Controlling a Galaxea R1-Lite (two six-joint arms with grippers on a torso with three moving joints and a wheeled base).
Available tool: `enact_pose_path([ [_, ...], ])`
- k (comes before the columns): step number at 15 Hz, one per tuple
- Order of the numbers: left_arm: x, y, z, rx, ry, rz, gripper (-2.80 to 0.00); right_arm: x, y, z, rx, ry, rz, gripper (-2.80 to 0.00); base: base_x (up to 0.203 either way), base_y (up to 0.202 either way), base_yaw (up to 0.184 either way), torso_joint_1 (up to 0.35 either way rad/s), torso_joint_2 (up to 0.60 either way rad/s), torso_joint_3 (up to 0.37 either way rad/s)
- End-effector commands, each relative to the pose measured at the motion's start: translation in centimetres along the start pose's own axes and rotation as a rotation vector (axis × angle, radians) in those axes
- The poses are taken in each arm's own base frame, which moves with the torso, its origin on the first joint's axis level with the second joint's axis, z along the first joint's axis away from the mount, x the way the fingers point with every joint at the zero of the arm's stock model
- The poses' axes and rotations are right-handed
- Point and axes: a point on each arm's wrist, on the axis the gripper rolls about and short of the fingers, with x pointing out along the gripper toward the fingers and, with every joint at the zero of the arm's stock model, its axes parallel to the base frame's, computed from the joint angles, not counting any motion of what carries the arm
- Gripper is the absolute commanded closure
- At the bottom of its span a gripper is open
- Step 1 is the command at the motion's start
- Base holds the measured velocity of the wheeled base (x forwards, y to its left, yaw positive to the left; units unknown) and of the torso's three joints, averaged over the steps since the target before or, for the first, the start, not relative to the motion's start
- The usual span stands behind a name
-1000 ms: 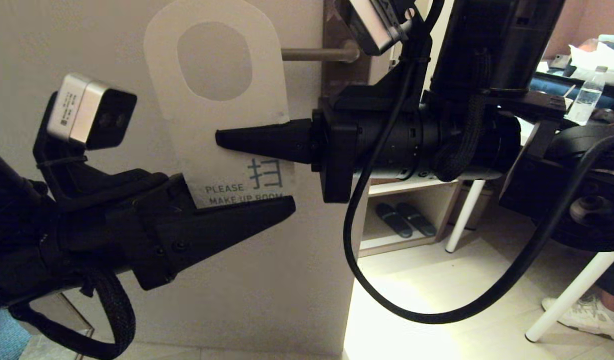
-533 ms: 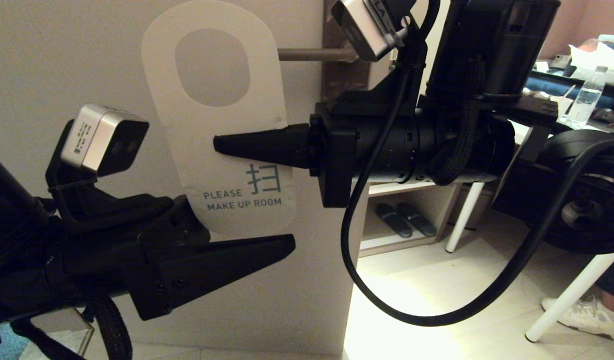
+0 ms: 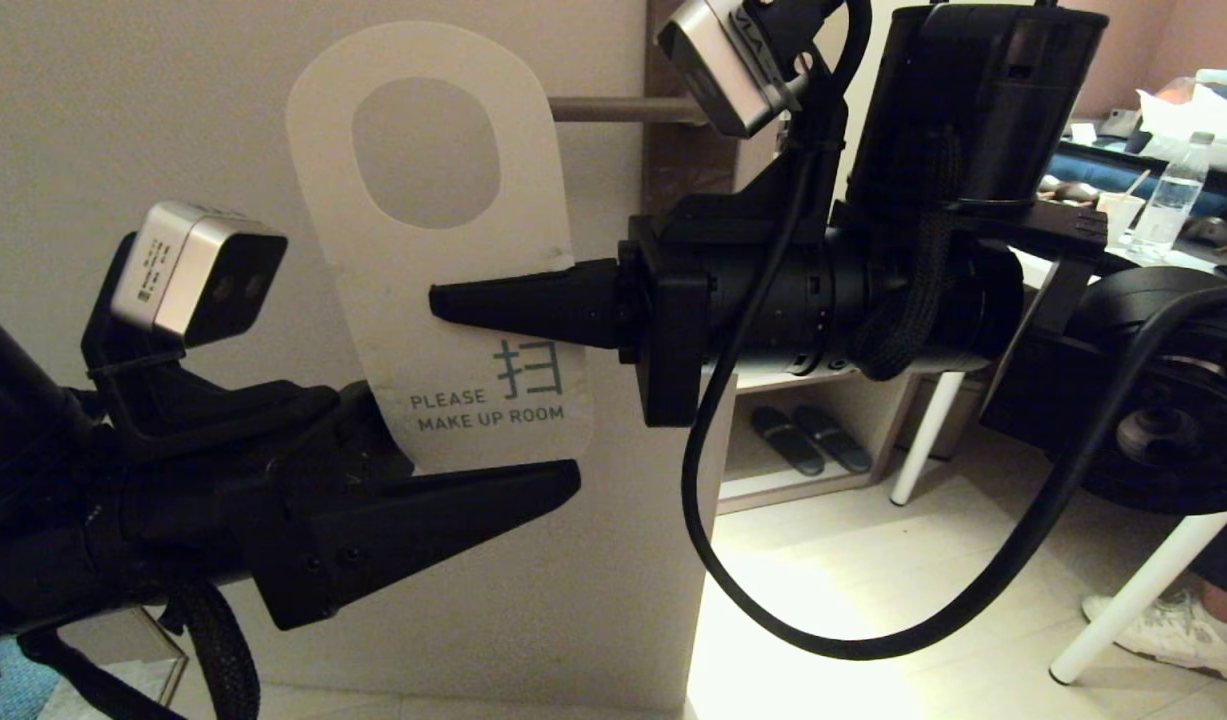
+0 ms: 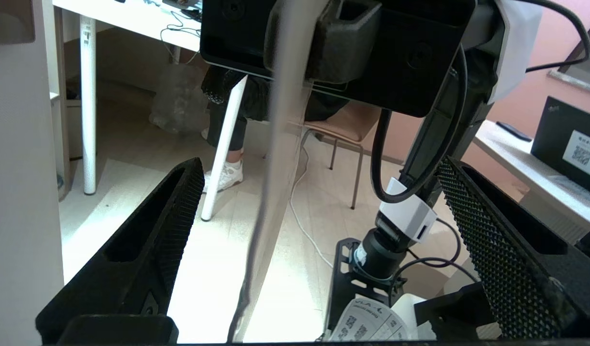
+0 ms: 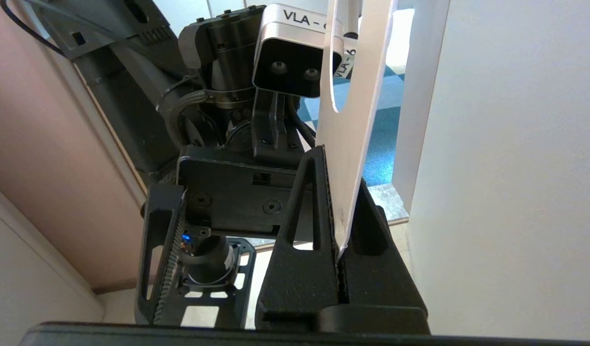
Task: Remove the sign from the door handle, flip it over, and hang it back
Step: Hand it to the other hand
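Note:
The sign (image 3: 443,300), pale grey face "PLEASE MAKE UP ROOM" towards me, hangs upright in front of the door, off the door handle (image 3: 613,108). The handle's bar juts left from its dark backplate (image 3: 688,160), behind the sign's upper right. My right gripper (image 3: 443,300) is shut on the sign's right edge at mid height; the right wrist view shows the card (image 5: 357,96) pinched between its fingers (image 5: 340,163). My left gripper (image 3: 533,475) is open at the sign's bottom end. In the left wrist view the card's edge (image 4: 268,192) runs between its spread jaws (image 4: 319,163), untouched.
The pale door (image 3: 123,100) fills the left; its edge is at the middle. Through the doorway stand a low shelf with slippers (image 3: 808,440), white table legs (image 3: 928,430), a person's shoe (image 3: 1173,625) and a water bottle (image 3: 1171,205). A black cable (image 3: 873,640) loops under my right arm.
My left gripper dropped from over the sign's printed words to just below its bottom end, uncovering the text. My right gripper lowered the sign slightly, still holding it.

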Motion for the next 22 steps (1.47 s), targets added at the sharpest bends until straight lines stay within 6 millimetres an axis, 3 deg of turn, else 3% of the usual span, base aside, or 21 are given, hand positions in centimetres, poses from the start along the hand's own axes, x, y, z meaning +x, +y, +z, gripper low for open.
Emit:
enact_pose_path([
  [1,-0.03,-0.08,0.07,0.008,-0.002,-0.007,-2.8,0.03,0.0,-0.01,-0.002,-0.001,0.006,0.0,0.0,0.0,0.0,0.0,0.0,0.0],
  [15,-0.01,-0.04,-0.03,0.054,0.013,-0.032,-2.8,0.25,0.32,-0.05,-0.003,0.001,0.016,0.0,0.0,0.0,0.0,0.0,0.0,0.0],
  [16,-0.01,-0.04,-0.03,0.054,0.013,-0.032,0.0,0.25,0.32,-0.05,-0.003,0.001,0.016,0.0,0.0,0.0,0.0,0.0,0.0,0.0],
  [22,-0.06,-0.11,0.04,0.056,0.01,-0.032,0.0,0.5,0.51,-0.27,0.0,0.006,0.025,0.0,0.0,0.0,0.0,0.0,0.0,0.0],
])
